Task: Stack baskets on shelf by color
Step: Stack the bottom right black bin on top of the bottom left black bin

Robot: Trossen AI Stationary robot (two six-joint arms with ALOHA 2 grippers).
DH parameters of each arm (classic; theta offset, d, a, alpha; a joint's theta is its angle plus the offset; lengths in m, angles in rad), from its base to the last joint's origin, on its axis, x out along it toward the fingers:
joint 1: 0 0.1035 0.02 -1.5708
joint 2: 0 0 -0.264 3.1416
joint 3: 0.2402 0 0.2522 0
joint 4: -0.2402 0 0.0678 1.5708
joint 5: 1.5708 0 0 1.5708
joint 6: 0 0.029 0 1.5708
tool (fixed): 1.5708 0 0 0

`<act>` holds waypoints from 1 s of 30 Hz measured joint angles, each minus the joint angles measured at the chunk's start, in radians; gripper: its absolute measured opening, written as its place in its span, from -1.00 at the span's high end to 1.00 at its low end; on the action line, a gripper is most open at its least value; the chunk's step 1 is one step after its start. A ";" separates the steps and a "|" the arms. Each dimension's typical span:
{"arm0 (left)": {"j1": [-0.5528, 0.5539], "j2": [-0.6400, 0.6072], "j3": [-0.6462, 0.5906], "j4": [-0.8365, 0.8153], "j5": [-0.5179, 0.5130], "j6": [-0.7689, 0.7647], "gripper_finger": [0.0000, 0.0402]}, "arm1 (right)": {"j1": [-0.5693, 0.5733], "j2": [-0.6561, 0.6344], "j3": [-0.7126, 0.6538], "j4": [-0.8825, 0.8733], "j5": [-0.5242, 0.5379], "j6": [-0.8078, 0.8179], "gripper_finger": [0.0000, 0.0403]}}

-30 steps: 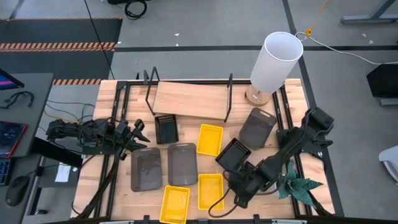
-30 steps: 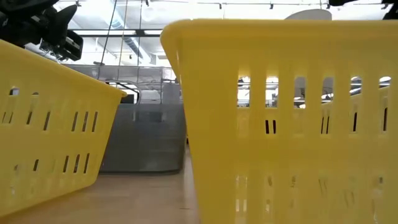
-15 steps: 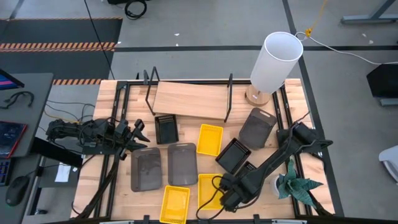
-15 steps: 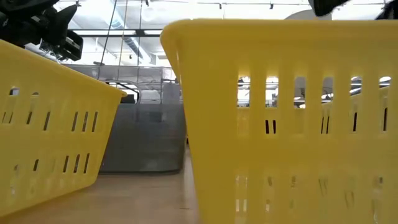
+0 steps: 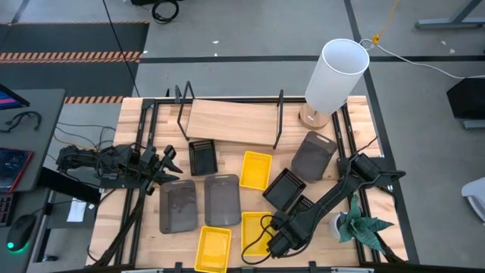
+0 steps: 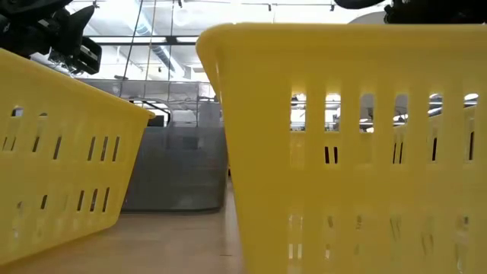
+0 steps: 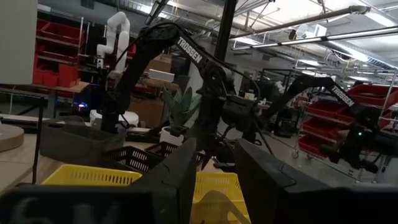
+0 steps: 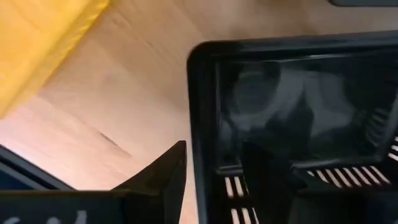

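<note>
shelf [image 5: 231, 121] behind baskets [image 5: 221, 199], lamp [image 5: 331, 76] right of shelf

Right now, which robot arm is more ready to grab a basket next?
Right. The right gripper is open, with one finger on each side of a black basket's wall, so it probably only needs to close. The left gripper waits open near the table's left side, holding nothing.

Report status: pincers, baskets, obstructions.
Left pincer open, empty, parked table left. Right pincer low at black basket rim, table front. No basket on shelf yet. Lamp stands at shelf's right end.
</note>
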 joint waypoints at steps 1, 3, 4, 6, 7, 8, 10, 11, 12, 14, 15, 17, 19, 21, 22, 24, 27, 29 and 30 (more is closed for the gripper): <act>0.000 0.000 0.000 0.000 0.000 0.000 0.41 | 0.000 0.000 -0.002 0.001 0.004 0.007 0.22; 0.000 0.000 0.000 0.000 0.000 0.000 0.41 | 0.000 0.000 -0.010 0.004 0.005 0.015 0.23; 0.000 0.000 0.000 0.000 0.000 0.000 0.41 | 0.000 0.000 -0.017 0.007 0.006 0.023 0.24; 0.000 0.000 0.000 -0.001 0.000 0.000 0.41 | 0.000 0.000 -0.033 0.005 0.007 0.043 0.25; 0.000 0.000 0.000 0.000 0.000 0.000 0.41 | 0.000 0.000 -0.041 0.011 0.007 0.051 0.26; 0.000 0.000 0.000 -0.001 0.000 0.000 0.41 | 0.000 0.000 -0.050 0.023 0.007 0.058 0.27; 0.000 0.000 0.000 0.000 0.000 0.000 0.41 | 0.000 0.000 -0.068 0.048 0.007 0.065 0.32; 0.000 0.000 0.000 0.000 0.000 0.000 0.41 | 0.000 0.000 -0.075 0.059 0.007 0.066 0.35; 0.000 0.000 0.000 -0.001 0.000 0.000 0.41 | 0.000 0.000 -0.078 0.070 0.007 0.066 0.39; 0.000 0.000 0.000 0.000 0.000 0.000 0.41 | 0.000 0.000 -0.081 0.075 0.007 0.066 0.48; 0.000 0.000 0.000 0.000 0.000 0.000 0.41 | 0.000 0.000 -0.082 0.074 0.007 0.066 0.54; 0.000 0.000 0.000 -0.001 0.000 0.000 0.41 | 0.000 0.000 -0.082 0.076 0.004 0.065 0.66; 0.000 0.000 0.000 0.000 0.000 0.000 0.41 | 0.000 0.000 -0.082 0.076 0.004 0.061 0.80; 0.000 0.000 0.000 0.000 0.000 0.000 0.41 | 0.000 0.000 -0.082 0.073 -0.006 0.054 0.93; 0.000 0.000 0.000 0.000 0.000 0.000 0.41 | 0.000 0.000 -0.081 0.073 -0.017 0.044 0.96; 0.000 0.000 0.000 0.000 0.000 0.000 0.41 | -0.001 0.000 -0.069 0.056 -0.040 0.032 0.95; 0.000 0.000 0.000 0.000 0.000 0.000 0.41 | -0.001 0.000 -0.016 -0.001 -0.052 0.015 0.93; 0.000 0.000 0.000 0.000 0.000 0.000 0.41 | -0.001 0.000 0.027 -0.056 -0.049 0.002 0.96; 0.000 0.000 0.000 0.000 0.000 0.000 0.41 | -0.001 0.000 0.049 -0.086 -0.040 -0.006 0.97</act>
